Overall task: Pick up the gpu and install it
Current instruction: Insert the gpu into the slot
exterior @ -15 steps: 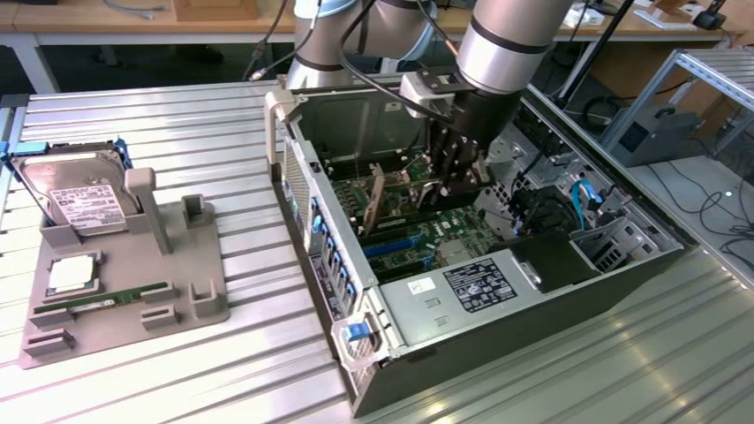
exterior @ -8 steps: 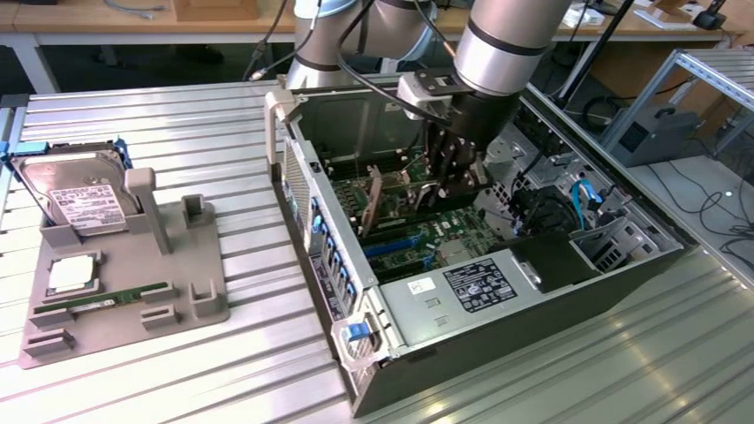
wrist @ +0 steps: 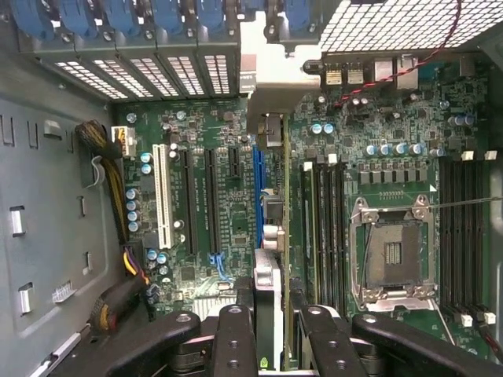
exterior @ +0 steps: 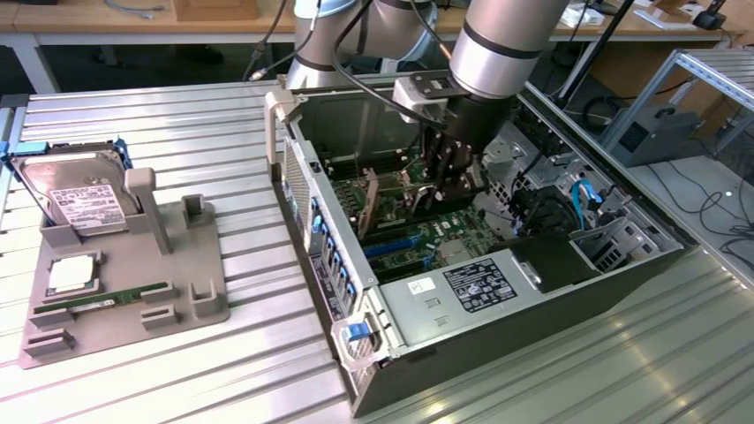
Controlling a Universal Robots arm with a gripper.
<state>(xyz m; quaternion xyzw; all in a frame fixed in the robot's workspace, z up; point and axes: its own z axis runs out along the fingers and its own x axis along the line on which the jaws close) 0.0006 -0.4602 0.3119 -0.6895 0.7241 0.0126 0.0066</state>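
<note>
The gpu [wrist: 273, 212] is seen edge-on in the wrist view, a thin green board with a silver bracket end near the case's rear wall. It is held upright along the blue expansion slot [wrist: 257, 188] of the motherboard. My gripper [wrist: 275, 318] is shut on the card's near end, with one black finger [wrist: 235, 338] on each side. In the exterior view my gripper [exterior: 453, 187] reaches down inside the open computer case [exterior: 536, 331], and the gpu [exterior: 407, 193] hangs from it above the green motherboard. The card's edge is not yet in the slot.
A white slot [wrist: 163, 196] and black slots lie beside the card, and an open CPU socket [wrist: 393, 251] lies on its other side. At the exterior view's left, a grey fixture [exterior: 177, 283] holds a hard drive [exterior: 77, 199] and a RAM stick [exterior: 101, 300].
</note>
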